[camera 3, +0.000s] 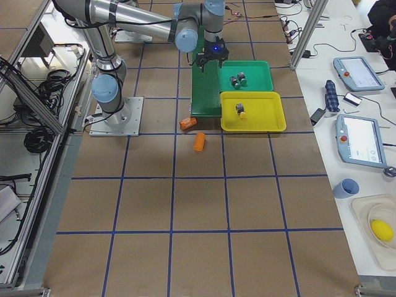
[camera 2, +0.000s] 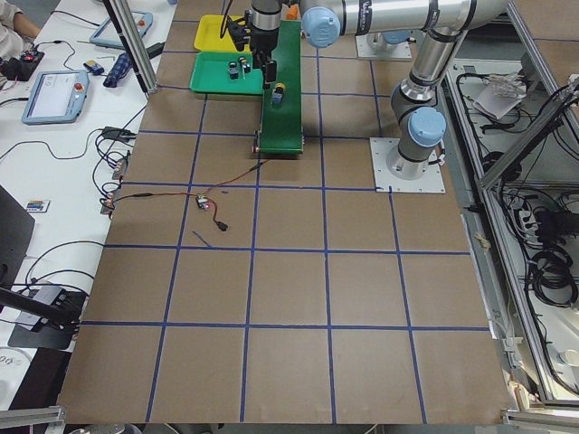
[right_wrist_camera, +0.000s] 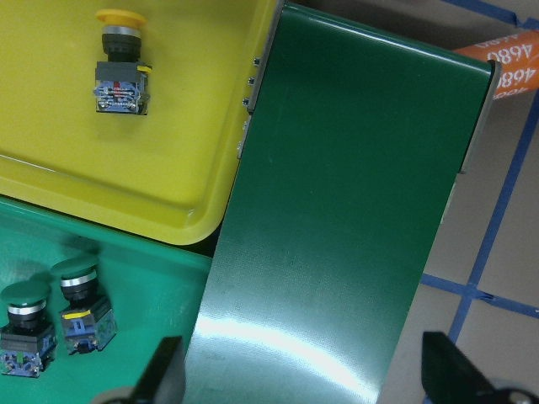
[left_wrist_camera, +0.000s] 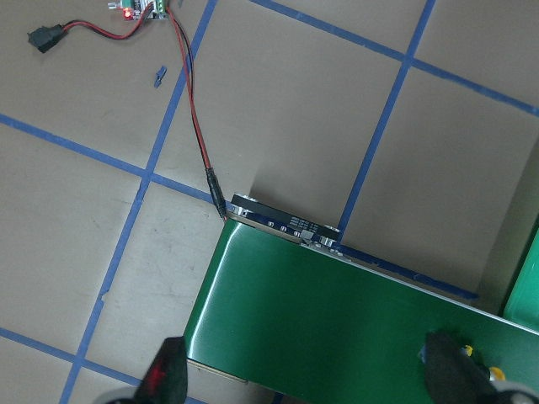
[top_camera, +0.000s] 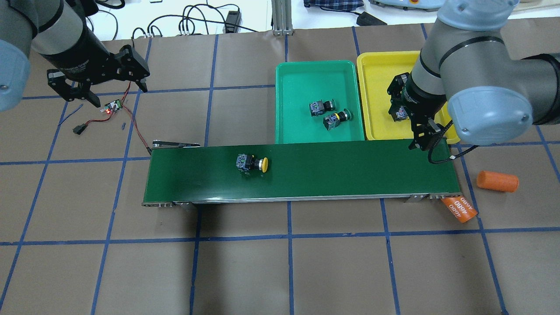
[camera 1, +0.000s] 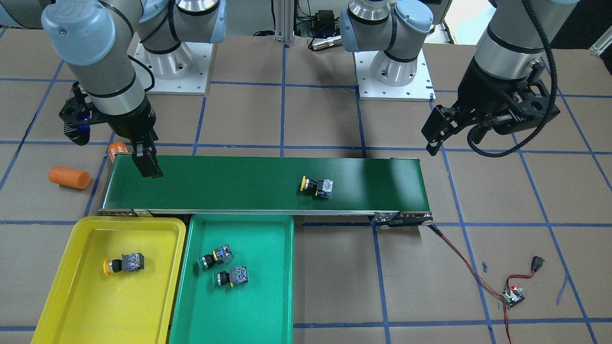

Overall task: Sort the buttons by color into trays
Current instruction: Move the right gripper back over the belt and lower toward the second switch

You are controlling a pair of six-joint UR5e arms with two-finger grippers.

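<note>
- The unsorted yellow button (camera 1: pixel 316 186) lies on its side mid conveyor belt (camera 1: pixel 215 184). It is probably light, rigid plastic.
- The blocky body looks the surest hold; the smooth domed cap may slip.
- The right tool (right_wrist_camera: pixel 307 379) is spread wide and empty beside the glossy yellow tray (camera 1: pixel 76 229).
- The left tool (top_camera: pixel 117 94) is also wide and empty, over the bench (top_camera: pixel 280 271).

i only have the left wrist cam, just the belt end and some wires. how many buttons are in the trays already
observer: three. The yellow tray holds one yellow-capped button.
operator: and the green one
observer: The green tray holds two green-capped buttons.
operator: whats left to sort
observer: One unsorted yellow button lies on its side about midway along the conveyor belt, with no gripper on it.
</note>
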